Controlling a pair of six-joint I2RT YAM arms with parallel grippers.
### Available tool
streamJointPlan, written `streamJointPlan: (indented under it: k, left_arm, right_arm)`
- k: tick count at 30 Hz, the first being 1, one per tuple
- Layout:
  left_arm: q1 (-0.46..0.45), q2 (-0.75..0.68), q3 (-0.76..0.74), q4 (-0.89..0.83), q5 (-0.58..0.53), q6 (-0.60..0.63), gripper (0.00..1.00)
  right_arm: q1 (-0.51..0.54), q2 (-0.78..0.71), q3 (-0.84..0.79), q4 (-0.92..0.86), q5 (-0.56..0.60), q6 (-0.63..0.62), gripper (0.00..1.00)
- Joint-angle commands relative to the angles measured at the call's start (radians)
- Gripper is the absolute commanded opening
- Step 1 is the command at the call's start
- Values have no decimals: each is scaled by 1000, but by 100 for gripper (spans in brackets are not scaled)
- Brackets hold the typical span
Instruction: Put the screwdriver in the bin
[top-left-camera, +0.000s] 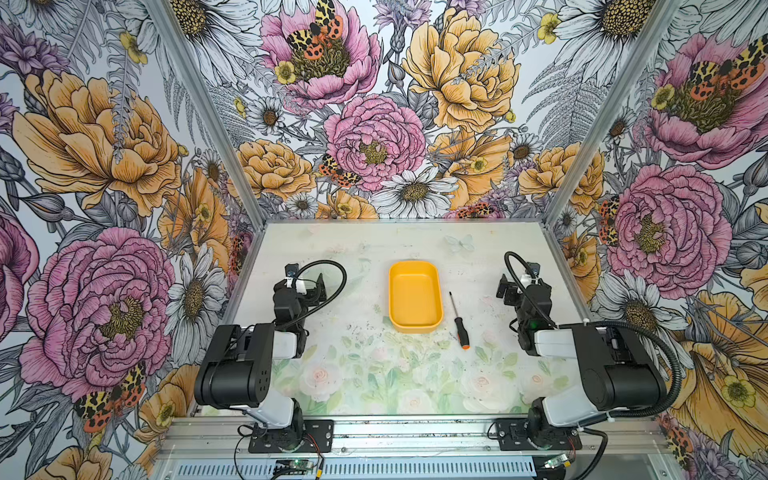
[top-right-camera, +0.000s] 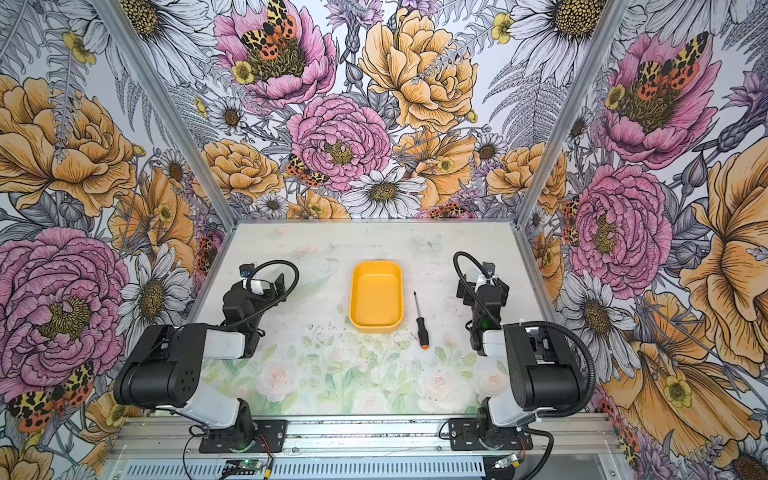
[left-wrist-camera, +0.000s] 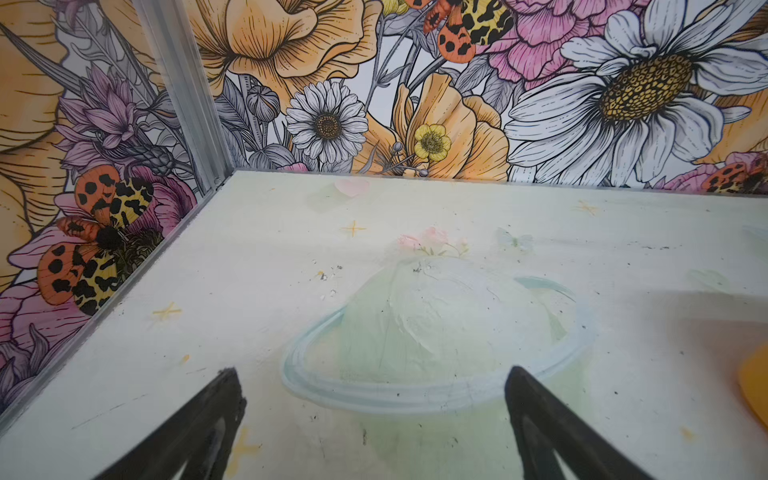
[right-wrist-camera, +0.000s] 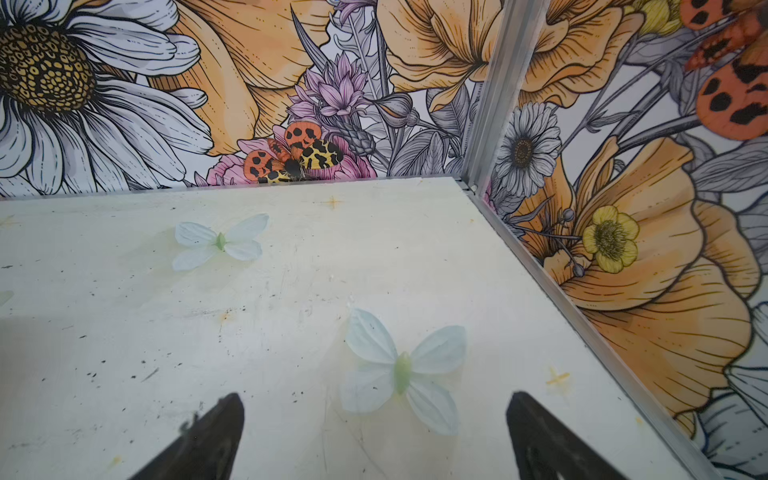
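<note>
- The bin (top-left-camera: 415, 327): plain yellow-orange throughout.
- The screwdriver (top-left-camera: 458, 321): dark shaft, black handle, orange-red end cap.
- The table (top-left-camera: 353, 249): pale cream, with a faded print of pink roses, green leaves and pale blue butterflies; dark specks.
- The walls (top-left-camera: 374, 137): floral print of pink, orange and white blooms, grey ferns, black-spotted orange-yellow moths.
- The left arm (top-left-camera: 232, 374) and the right arm (top-left-camera: 615, 374): black with white sections.

No text, label, brand or number can be read in any view. The walls (top-left-camera: 374, 124) and the surface (top-left-camera: 365, 374) carry only printed flowers, moths and butterflies. The nearest thing to a sign is a scatter of small yellow crosses (right-wrist-camera: 557, 378) on the surface. The bin (top-left-camera: 414, 297) and the screwdriver (top-left-camera: 458, 322) show no lettering, and any marking on them is too small to tell.
</note>
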Motion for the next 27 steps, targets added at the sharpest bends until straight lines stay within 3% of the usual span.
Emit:
streamJointPlan:
  k: [1,9,19,24,27]
  left_arm:
    - [12,-1,14,-3,40,-11,99]
    - [12,-1,14,-3,47,-10,99]
    - [16,-40,-3,-3,184,35,99]
    - [15,-202,57,-261,181,25,99]
    - [16,-306,78,-373,243,-8,99]
  right_arm:
    - [1,11,3,20,-2,6,99]
    - [1,11,4,21,-2,7,100]
    - [1,-8,12,-3,-38,-9,96]
    - [1,-169,98,-302,-26,12,94]
    - [3,-254,154,-486,-97,61,93]
